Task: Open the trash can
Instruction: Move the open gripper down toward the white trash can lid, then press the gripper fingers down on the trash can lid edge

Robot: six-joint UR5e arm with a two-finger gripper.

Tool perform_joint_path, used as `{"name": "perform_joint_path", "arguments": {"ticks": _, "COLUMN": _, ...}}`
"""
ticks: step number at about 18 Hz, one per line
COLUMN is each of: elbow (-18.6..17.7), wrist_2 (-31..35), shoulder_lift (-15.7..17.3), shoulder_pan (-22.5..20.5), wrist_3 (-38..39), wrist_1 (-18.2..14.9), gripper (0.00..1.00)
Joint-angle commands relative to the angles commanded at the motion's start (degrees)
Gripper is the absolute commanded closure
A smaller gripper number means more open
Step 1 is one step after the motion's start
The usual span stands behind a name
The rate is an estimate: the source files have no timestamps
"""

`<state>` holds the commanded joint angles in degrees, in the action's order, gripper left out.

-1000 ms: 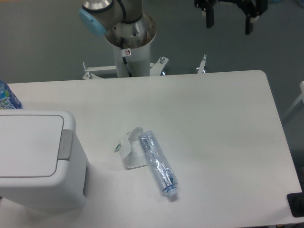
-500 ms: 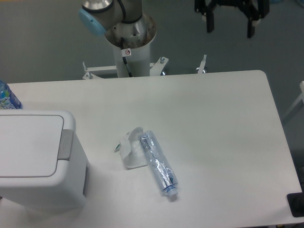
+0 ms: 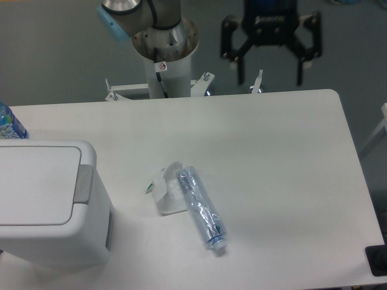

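Note:
The trash can (image 3: 48, 205) stands at the table's left front, a boxy white bin with its flat lid down and a grey push-bar (image 3: 84, 183) along the lid's right edge. My gripper (image 3: 269, 77) hangs above the far edge of the table, well to the right of the bin. Its two black fingers (image 3: 240, 67) point down, spread wide apart, with nothing between them.
A crushed clear plastic bottle (image 3: 202, 209) lies mid-table beside a crumpled white wrapper (image 3: 164, 190). A blue-labelled bottle (image 3: 8, 124) peeks in at the left edge behind the bin. The arm's base column (image 3: 163, 54) rises behind the table.
The gripper has come down and to the left, from the top edge of the view to just above the table's far edge. Its fingers stay spread.

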<state>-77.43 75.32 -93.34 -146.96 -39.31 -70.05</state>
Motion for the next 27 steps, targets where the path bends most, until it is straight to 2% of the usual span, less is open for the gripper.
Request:
{"name": "perform_joint_path", "arguments": {"ticks": 5, "elbow": -2.11, "wrist_2": 0.09, "shoulder_lift": -2.19, "shoulder_pan": 6.76, "wrist_3": 9.85, "wrist_1": 4.04, "gripper": 0.0}}
{"name": "perform_joint_path", "arguments": {"ticks": 11, "elbow": -2.2, "wrist_2": 0.17, "shoulder_lift": -5.71, "shoulder_pan": 13.27, "wrist_3": 16.19, "wrist_1": 4.75, "gripper": 0.0}}
{"name": "perform_joint_path", "arguments": {"ticks": 15, "elbow": -2.11, "wrist_2": 0.17, "shoulder_lift": -8.96, "shoulder_pan": 17.4, "wrist_3": 21.45, "wrist_1": 9.04, "gripper": 0.0}}
{"name": "perform_joint_path", "arguments": {"ticks": 17, "elbow": -2.2, "wrist_2": 0.26, "shoulder_lift": -9.58, "shoulder_pan": 18.46, "wrist_3": 23.22, "wrist_1": 10.11, "gripper": 0.0}}
{"name": "perform_joint_path", "arguments": {"ticks": 27, "elbow": -2.64, "wrist_2": 0.26, "shoulder_lift": -10.64, "shoulder_pan": 20.66, "wrist_3": 24.54, "wrist_1": 10.2, "gripper": 0.0}}
